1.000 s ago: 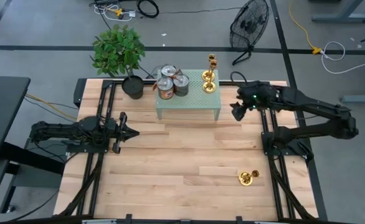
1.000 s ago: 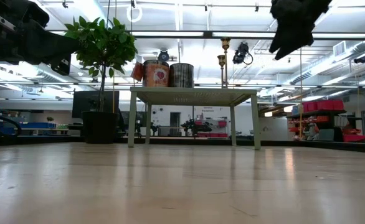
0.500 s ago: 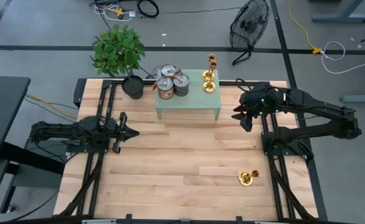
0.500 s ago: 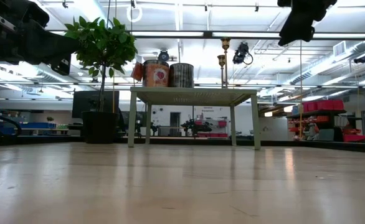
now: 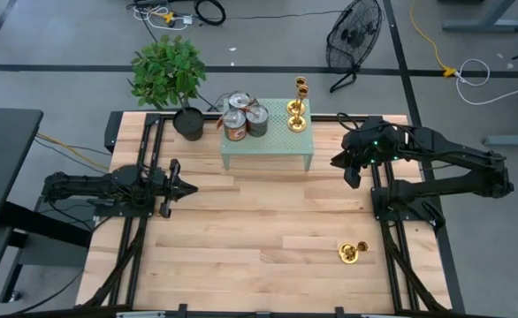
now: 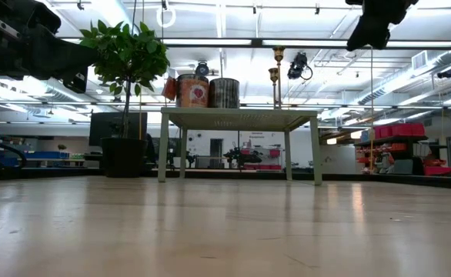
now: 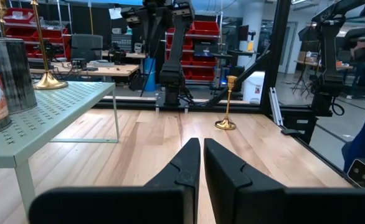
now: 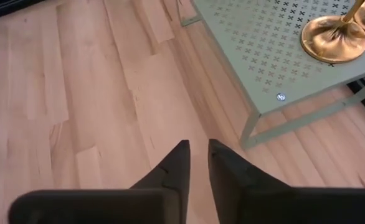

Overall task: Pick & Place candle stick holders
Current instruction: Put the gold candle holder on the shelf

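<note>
Two gold candle stick holders (image 5: pixel 296 117) stand on their round bases (image 8: pixel 332 38) at the far right corner of a small green perforated stand (image 5: pixel 277 146). The third candle stick holder (image 5: pixel 351 253) stands upright on the wooden table near its near right corner, also visible as the holder (image 7: pixel 226 118) in the left wrist view. My right gripper (image 5: pixel 349 172) hangs in the air just right of the stand, slanting down. Its fingers (image 8: pixel 198 146) leave a narrow gap with nothing between them. My left gripper (image 5: pixel 184 187) rests level at the table's left, shut and empty (image 7: pixel 202 146).
Copper-sided tins with silver lids (image 5: pixel 244 119) stand on the left half of the green stand. A potted plant (image 5: pixel 169 75) sits at the far left of the table. Bare wood (image 5: pixel 259 230) lies between the stand and the near edge. A fan (image 5: pixel 354 35) stands on the floor beyond the table.
My right gripper has drawn away from the green stand's right end, toward the table's right and near edges and slightly up, turning as it went. The holders and my left arm have kept still.
</note>
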{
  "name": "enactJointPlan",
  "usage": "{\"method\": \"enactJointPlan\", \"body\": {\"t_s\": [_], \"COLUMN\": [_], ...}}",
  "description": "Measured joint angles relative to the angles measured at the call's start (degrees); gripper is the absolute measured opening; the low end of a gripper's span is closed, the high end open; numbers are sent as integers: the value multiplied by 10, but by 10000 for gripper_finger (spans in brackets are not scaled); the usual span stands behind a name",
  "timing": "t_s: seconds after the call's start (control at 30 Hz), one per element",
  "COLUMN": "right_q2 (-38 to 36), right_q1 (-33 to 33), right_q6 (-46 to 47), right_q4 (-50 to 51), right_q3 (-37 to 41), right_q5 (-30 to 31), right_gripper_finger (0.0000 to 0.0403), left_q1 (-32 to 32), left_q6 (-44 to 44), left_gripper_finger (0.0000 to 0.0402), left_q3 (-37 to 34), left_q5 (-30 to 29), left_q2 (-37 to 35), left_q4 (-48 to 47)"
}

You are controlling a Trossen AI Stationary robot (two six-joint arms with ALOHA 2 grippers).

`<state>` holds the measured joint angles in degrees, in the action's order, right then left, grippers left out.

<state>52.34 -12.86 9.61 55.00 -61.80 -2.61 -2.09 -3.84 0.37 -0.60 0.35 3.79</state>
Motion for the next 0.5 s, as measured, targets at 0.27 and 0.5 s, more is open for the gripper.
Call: {"method": "enactJointPlan", "body": {"t_s": [0.27,0.5], "right_q2": [0,0], "right_q1": [29,48], "right_q6": [-21,-36], "right_q4": [0,0], "right_q3": [0,0], "right_q5": [0,1], "right_gripper_finger": [20,3], "left_q1": [0,0], "left_q6": [0,0], "left_gripper_finger": [30,30], "left_q3": [0,0], "left_q5": [0,0], "left_q2": [0,0], "left_q4": [0,0]}}
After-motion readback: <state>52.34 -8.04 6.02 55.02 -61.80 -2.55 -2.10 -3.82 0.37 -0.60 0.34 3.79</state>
